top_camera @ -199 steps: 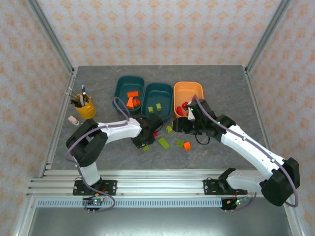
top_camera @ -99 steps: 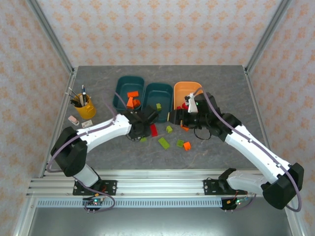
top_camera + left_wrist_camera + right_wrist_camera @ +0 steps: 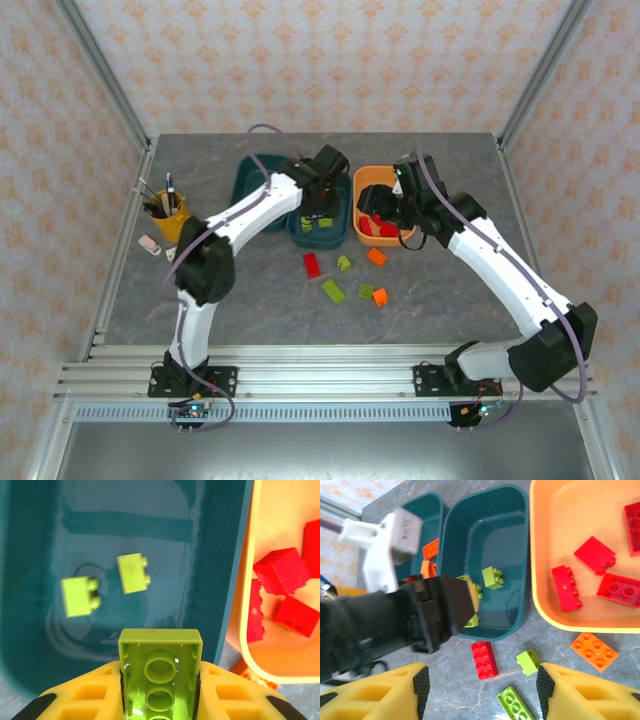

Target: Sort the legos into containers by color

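Brick [image 3: 159,655] in left claw [image 3: 160,682], partly off-frame

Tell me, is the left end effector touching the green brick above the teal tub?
Touching. In the left wrist view the lime green brick sits clamped between the left end effector's yellow fingers, no gap on either side.

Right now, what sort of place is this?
Most likely a robot lab test booth: a grey table walled by patterned panels, aluminium rails along its near edge, and the left claw holding a lime brick over a teal tub.
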